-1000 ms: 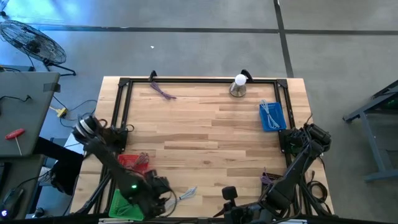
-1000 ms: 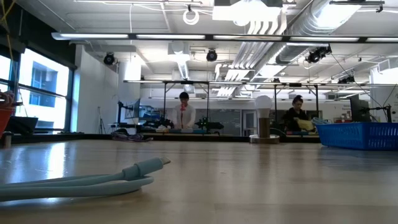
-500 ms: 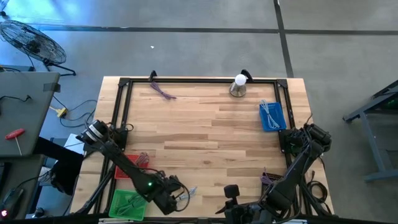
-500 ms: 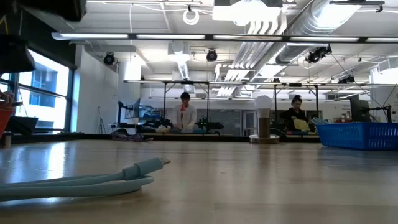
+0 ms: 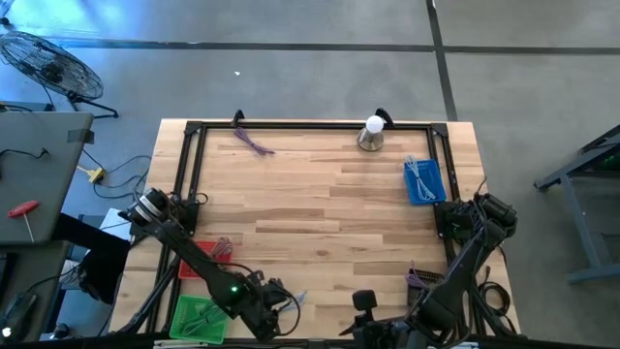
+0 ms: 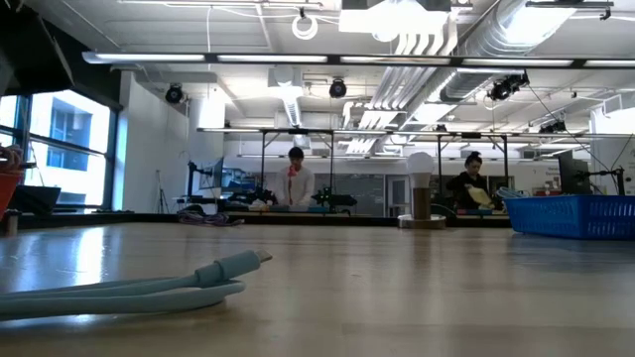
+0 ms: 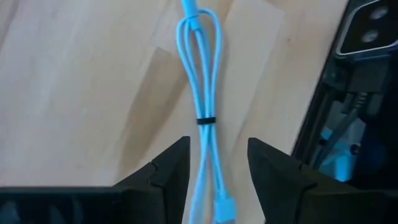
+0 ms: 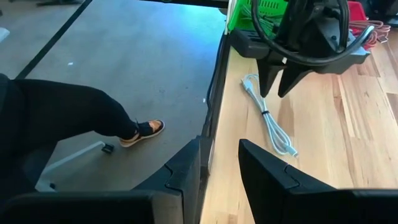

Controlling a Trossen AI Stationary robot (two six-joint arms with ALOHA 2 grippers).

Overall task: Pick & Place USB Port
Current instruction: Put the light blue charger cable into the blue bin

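Since a second ago your left claw (image 7: 212, 163) has moved over the blue USB cable (image 7: 203, 106) | fingers apart, straddling it | cable flat on table (image 5: 329, 204) beside green bin (image 5: 197, 318) | right claw (image 8: 219, 163) apart, parked near the cable

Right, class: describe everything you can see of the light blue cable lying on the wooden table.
The light blue bundled USB cable is thin and looks rubbery, folded into a long narrow loop cinched midway by a small dark tie. Connector ends show at both tips. It lies flat on the pale wooden table near its front edge, close to the green basket. The left hand hovers above it, fingers open and straddling the loop, apparently not touching it.
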